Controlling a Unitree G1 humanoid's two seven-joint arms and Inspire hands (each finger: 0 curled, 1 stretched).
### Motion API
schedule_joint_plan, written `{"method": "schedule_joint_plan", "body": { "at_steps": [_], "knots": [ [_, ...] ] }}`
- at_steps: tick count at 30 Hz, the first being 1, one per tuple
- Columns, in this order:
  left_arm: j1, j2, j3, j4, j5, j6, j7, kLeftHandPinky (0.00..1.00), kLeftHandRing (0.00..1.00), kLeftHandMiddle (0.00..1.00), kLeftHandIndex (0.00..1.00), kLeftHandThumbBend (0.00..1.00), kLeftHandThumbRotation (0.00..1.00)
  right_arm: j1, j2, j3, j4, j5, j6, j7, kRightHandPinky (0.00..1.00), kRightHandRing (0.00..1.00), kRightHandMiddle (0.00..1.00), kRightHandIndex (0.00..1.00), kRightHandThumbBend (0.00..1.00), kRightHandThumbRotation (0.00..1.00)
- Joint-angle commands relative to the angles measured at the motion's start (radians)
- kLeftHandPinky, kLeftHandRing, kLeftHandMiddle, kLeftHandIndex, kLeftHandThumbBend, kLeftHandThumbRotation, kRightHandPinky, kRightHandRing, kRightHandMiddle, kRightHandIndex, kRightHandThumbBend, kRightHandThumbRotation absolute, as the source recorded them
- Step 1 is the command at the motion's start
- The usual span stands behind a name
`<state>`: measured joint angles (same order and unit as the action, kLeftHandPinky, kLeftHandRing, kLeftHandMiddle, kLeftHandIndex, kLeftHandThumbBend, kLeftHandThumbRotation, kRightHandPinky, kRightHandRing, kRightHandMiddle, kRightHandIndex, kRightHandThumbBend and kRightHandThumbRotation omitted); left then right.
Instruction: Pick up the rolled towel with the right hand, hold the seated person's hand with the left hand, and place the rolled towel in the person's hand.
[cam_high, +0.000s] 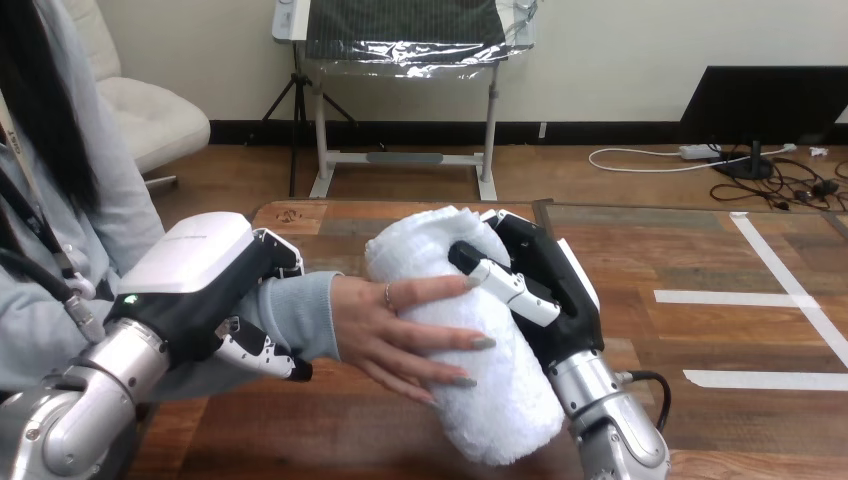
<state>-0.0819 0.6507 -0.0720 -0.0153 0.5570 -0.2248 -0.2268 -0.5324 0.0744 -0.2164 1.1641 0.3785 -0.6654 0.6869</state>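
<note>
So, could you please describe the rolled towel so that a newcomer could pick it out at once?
Look at the near middle of the wooden table. The rolled towel is there, with the right hand curled round it and the person's hand lying across it. It is the only white, fluffy cylinder in sight, thicker than either hand.

I am seeing the rolled towel (502, 400) lying at the centre of the frame, over the table (740, 400), with my right hand (545, 290) clasping it from its right side. The person's hand (390, 330) is resting across the towel from the left. My left hand (200, 270) is resting against the person's forearm (300, 310) at centre left.
</note>
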Motion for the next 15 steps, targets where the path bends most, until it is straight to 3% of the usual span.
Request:
{"method": "schedule_joint_plan", "body": {
  "at_steps": [1, 9, 15],
  "knots": [
    [-0.073, -0.009, 0.055, -0.142, -0.043, -0.034, 0.034, 0.21, 0.26, 0.34, 0.35, 0.86, 0.00, -0.143, 0.086, 0.049, 0.026, -0.071, -0.011, 0.006, 0.17, 0.26, 0.38, 0.34, 0.46, 0.00],
    [-0.069, -0.009, 0.054, -0.122, -0.032, -0.050, 0.047, 0.25, 0.30, 0.37, 0.38, 0.87, 0.00, -0.144, 0.073, 0.049, 0.031, -0.092, -0.027, -0.023, 0.20, 0.29, 0.38, 0.35, 0.50, 0.00],
    [-0.067, -0.008, 0.051, -0.108, -0.026, -0.055, 0.054, 0.31, 0.35, 0.41, 0.43, 0.87, 0.02, -0.147, 0.055, 0.053, 0.038, -0.108, -0.021, -0.028, 0.30, 0.37, 0.44, 0.43, 0.56, 0.00]
  ]
}}
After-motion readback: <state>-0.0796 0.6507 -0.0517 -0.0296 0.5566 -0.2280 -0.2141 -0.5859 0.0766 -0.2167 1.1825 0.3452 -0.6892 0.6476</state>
